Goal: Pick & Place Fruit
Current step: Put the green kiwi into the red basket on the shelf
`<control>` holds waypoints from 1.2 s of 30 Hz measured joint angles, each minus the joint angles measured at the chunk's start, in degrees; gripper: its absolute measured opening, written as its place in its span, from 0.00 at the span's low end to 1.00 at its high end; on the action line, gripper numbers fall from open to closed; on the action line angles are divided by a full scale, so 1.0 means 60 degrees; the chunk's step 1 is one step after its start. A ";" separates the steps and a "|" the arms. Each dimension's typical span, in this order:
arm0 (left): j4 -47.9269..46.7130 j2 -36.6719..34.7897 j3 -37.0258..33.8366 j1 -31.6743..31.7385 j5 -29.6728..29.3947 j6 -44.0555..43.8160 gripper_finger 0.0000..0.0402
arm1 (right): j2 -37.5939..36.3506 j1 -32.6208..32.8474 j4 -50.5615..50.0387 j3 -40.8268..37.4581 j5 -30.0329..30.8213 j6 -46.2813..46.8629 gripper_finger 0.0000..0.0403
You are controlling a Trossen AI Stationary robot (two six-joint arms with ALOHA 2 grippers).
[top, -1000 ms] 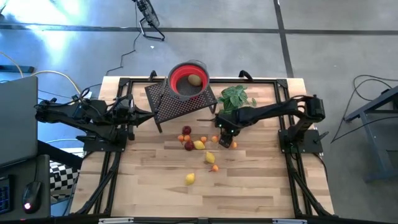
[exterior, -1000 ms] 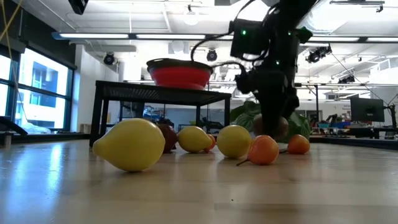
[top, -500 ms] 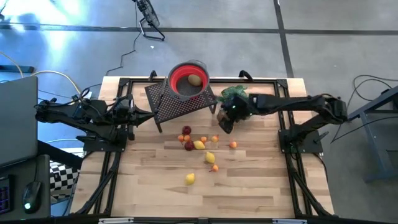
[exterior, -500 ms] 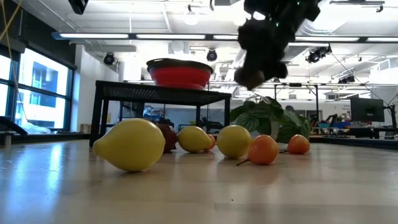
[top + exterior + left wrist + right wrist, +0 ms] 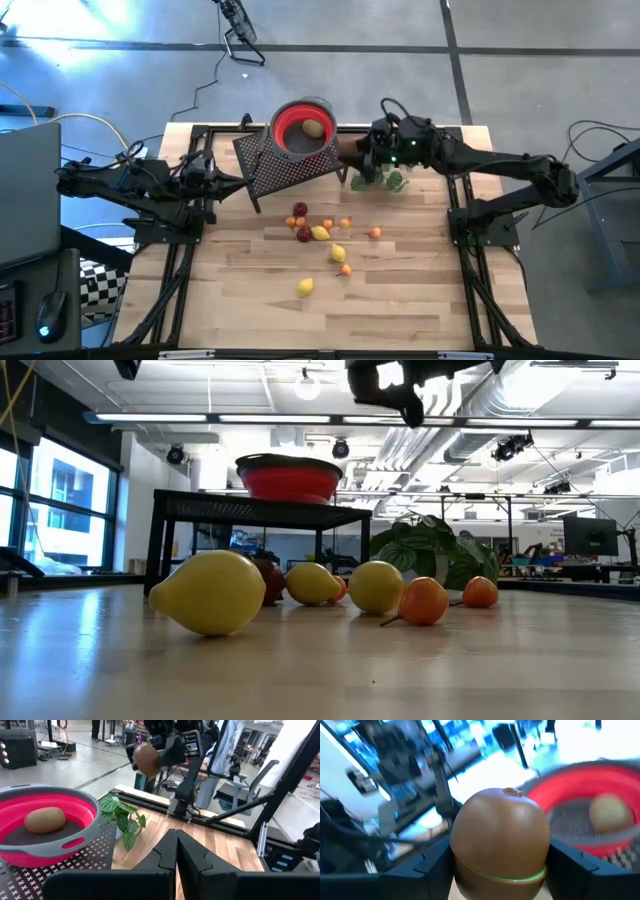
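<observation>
1. No brand, label or readable writing anywhere that I can spot.
2. Right tool (image 5: pixel 352 152) is up in the air just beside the red bowl (image 5: pixel 296 140), clamped wide around a brown kiwi (image 5: pixel 500 842). In the right wrist view the kiwi's long axis runs straight out from between the fingers, stem nub facing away.
3. A second kiwi (image 5: pixel 314 128) already lies in the red bowl, which sits on a black mesh stand (image 5: pixel 285 170).
4. Lemons, little orange balls and dark red ones (image 5: pixel 320 233) are scattered on the bench (image 5: pixel 400 300), in front of the bowl.
5. Left tool (image 5: pixel 176 851) is closed and empty, off to the bowl's left.
</observation>
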 joint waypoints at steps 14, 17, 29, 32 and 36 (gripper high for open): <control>0.0146 -0.0001 0.0000 0.0003 0.0004 0.0001 0.00 | 0.1808 -0.0293 -0.1026 0.2691 -0.0159 -0.1549 0.60; 0.0142 0.0000 0.0000 0.0001 0.0004 0.0001 0.00 | 0.2624 -0.0301 -0.1779 0.3729 -0.0133 -0.2067 0.60; 0.0138 -0.0002 0.0000 -0.0001 0.0007 0.0001 0.00 | 0.5211 -0.0400 -0.3055 0.6414 -0.0086 -0.3582 0.60; 0.0138 -0.0002 0.0000 0.0003 0.0011 -0.0001 0.00 | 0.5674 -0.0535 -0.2999 0.6707 -0.0063 -0.3774 0.60; 0.0138 0.0000 0.0000 -0.0001 0.0011 -0.0001 0.00 | 0.6153 -0.0746 -0.2977 0.6761 0.0010 -0.3993 0.60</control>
